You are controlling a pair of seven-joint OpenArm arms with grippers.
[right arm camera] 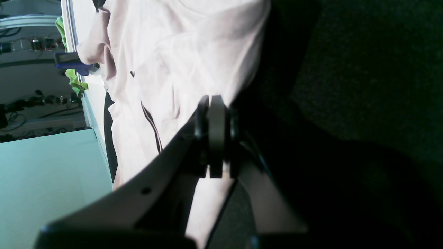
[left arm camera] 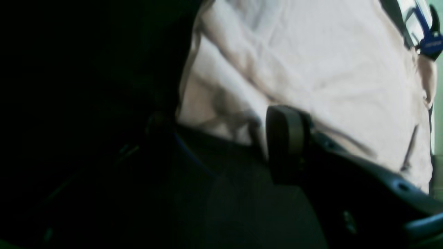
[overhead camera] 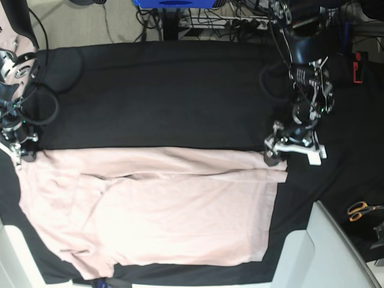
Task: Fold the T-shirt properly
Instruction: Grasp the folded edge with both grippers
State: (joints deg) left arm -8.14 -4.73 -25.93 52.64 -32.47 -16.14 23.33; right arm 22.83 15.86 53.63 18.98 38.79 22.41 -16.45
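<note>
ok, t-shirt (overhead camera: 162, 210) spread flat on the black-clothed table (overhead camera: 162, 90), across the near half in base view, long axis running left-right, one fold crease along the far part of the body. sleeve end toward the left of base view, straight hem end toward the right.

left end effector (overhead camera: 271, 157) parked at the far right corner of the shirt in base view, right at the corner where the far edge meets the hem. left wrist view: one pad (left arm camera: 285, 138) visible against the fabric edge (left arm camera: 311, 69), other finger only dim in the dark; still part open, not clamped on cloth yet.

right end effector (overhead camera: 25, 157) at the far left corner of the shirt in base view, low to the table, at the cloth edge. right wrist view: end effector (right arm camera: 216, 138) with pads pressed together, no gap visible, pink fabric (right arm camera: 166, 69) running up to and below the pads, looks pinched on the shirt edge.

both end effectors on the same far edge of the shirt, opposite corners, well apart. orange-handled scissors (overhead camera: 362, 209) on the table off to the right, clear of the shirt.
</note>
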